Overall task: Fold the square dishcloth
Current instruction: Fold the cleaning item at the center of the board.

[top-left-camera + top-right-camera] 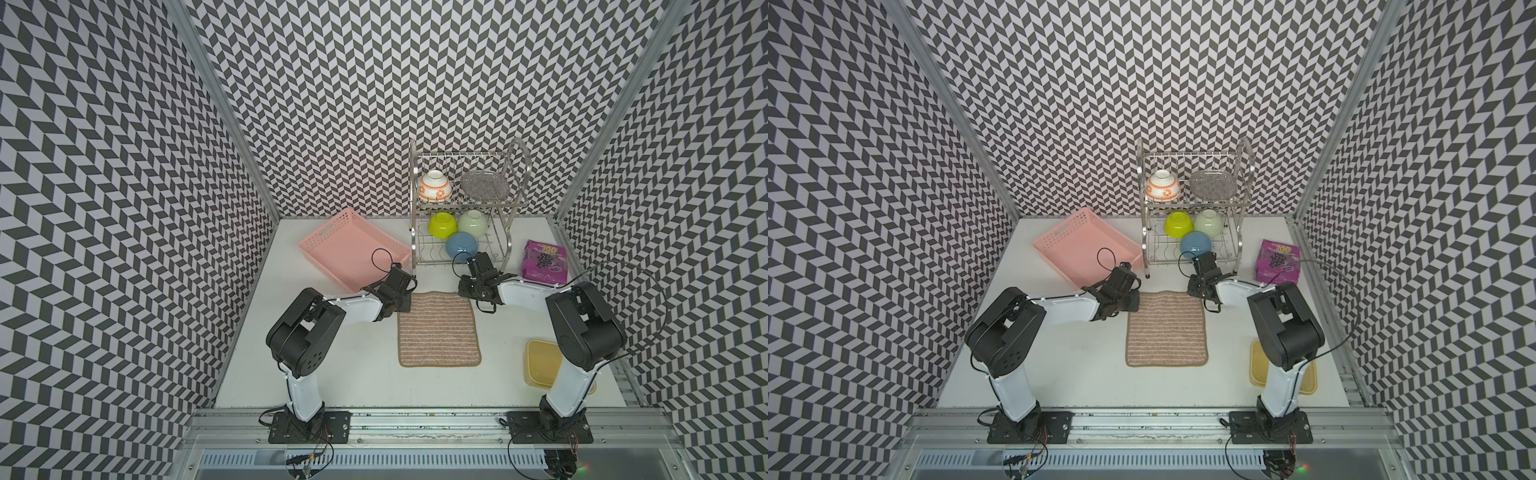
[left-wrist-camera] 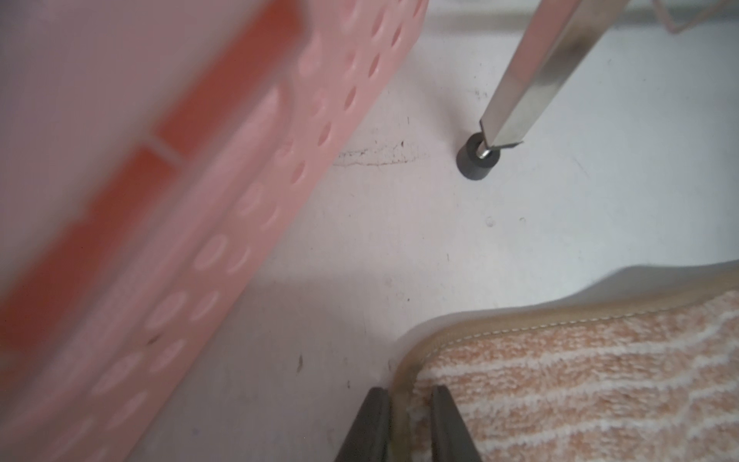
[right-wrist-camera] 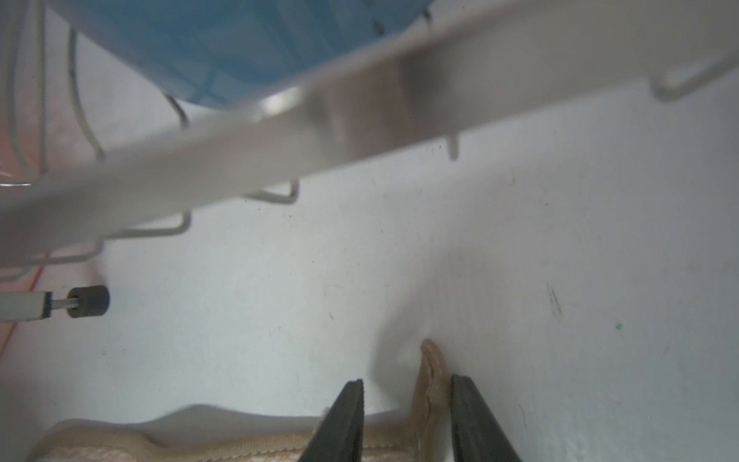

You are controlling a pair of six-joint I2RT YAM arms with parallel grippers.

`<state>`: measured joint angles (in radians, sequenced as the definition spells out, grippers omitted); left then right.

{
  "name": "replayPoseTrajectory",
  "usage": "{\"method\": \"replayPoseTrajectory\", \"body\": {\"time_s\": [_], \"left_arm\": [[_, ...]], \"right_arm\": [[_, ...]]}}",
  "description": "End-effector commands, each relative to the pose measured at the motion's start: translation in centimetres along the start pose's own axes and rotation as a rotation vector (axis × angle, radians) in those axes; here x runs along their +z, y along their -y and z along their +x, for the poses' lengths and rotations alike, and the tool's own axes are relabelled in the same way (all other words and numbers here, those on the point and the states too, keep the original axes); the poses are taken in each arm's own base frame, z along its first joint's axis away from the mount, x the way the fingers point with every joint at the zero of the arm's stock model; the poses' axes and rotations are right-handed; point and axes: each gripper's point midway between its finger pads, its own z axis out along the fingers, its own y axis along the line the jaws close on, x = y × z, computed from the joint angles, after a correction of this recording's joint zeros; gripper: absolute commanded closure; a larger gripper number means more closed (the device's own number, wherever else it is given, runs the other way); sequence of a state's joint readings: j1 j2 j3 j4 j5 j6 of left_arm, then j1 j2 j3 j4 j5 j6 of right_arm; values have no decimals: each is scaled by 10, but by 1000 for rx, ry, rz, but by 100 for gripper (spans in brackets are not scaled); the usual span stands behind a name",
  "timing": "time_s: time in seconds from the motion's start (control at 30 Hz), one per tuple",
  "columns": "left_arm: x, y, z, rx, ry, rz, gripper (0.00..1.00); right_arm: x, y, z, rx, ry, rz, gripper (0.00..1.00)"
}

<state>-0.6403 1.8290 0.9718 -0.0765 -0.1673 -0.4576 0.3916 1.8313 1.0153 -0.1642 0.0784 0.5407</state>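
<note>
The square dishcloth (image 1: 438, 330) (image 1: 1167, 330) lies flat mid-table in both top views, striped brownish-pink and cream with tan edging. Both arms reach its far edge, one at each far corner. In the left wrist view my left gripper (image 2: 410, 394) is closing on the tan edge of the dishcloth (image 2: 580, 380) at its far left corner. In the right wrist view my right gripper (image 3: 408, 384) straddles the far right corner. The tan corner of the dishcloth (image 3: 430, 372) stands up against one finger, with a gap to the other, so the jaws are open.
A pink basket (image 1: 353, 249) (image 2: 280, 200) lies close beside the left gripper. A metal dish rack (image 1: 465, 208) with bowls stands just beyond both grippers; its foot (image 2: 478, 162) and lower rail (image 3: 360, 132) are near. A purple packet (image 1: 544, 259) and a yellow container (image 1: 540, 365) sit at the right.
</note>
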Motion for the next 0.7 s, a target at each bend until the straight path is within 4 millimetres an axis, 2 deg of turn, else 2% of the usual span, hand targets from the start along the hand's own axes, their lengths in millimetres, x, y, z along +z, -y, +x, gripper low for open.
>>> {"method": "replayPoseTrajectory", "body": {"time_s": [0.0,0.1,0.3,0.43,0.67], "left_arm": [[2,-3,3,9,-3,-3,90],[2,-2,-1,8,10,6,100],[-7,4,-18,4,87,35,100],[-24,9,-37,-4,183,71,100],[-48,13,-60,-20,313,116,100]], "right_arm": [[10,-1,-4,2,8,0,70],[12,-1,-6,-2,8,6,81],[6,-1,-19,-3,33,9,93],[-4,1,-29,1,67,13,97],[-26,-2,-48,7,135,-16,100]]}}
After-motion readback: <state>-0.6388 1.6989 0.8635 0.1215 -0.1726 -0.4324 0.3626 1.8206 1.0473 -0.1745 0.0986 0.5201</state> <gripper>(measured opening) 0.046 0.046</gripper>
